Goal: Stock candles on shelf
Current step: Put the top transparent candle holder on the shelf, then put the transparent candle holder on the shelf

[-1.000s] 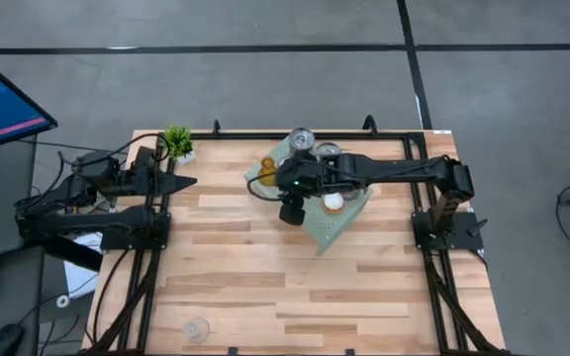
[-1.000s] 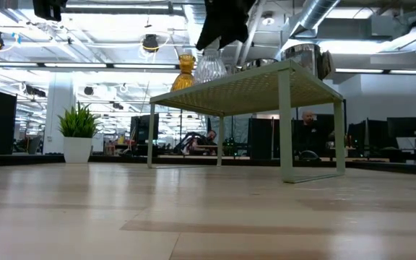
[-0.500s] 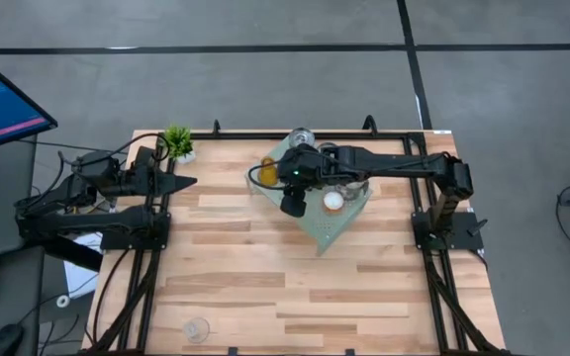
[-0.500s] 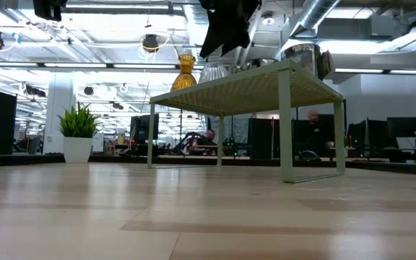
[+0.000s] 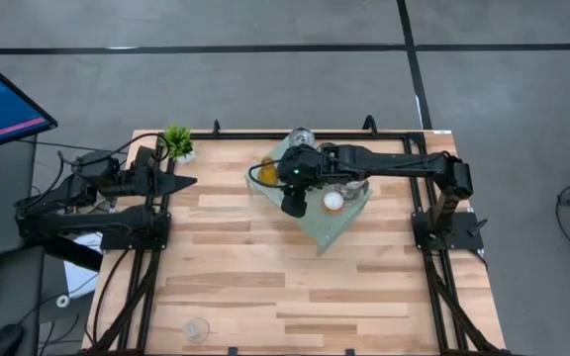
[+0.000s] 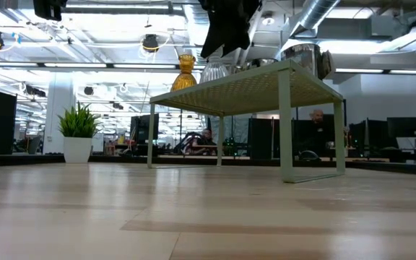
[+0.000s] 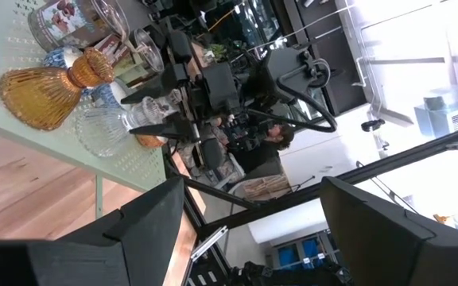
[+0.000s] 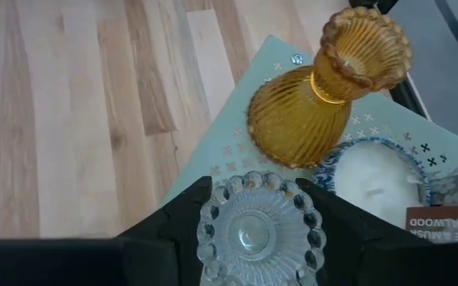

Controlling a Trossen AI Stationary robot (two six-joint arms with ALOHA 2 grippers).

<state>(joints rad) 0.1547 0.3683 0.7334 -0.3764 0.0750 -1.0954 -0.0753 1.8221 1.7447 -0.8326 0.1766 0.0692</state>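
Right gripper (image 5: pixel 290 206): clamped narrow on the rim of a clear glass holder (image 8: pixel 254 232), one dark finger against each side. Held that holder over the left side of the shelf (image 5: pixel 327 229). Could not tell from any view whether its base already touched the perforated top or hung just above it.

Judged the stocking well along but unfinished. Counted on the shelf, from biggest down: a silver tin (image 6: pixel 302 58) at the far end, an amber glass holder (image 8: pixel 304 119) just beside the gripped one, and a white candle (image 5: pixel 333 201) towards the middle. Seemed to have more pieces tucked under the arm, hidden from above. Left to do, by this reading: set the gripped holder down, let go, then fetch one small clear glass piece (image 5: pixel 197 328) lying alone near the front-left edge of the table (image 5: pixel 265 277), well apart from the shelf.

Right arm: stretched flat across the shelf from its base on the right, wrist bent so the fingers pointed down. Left arm: folded high at the left table edge, left gripper (image 5: pixel 184 182) spread wide and empty, aimed towards the shelf, near the potted plant (image 5: pixel 177 140).
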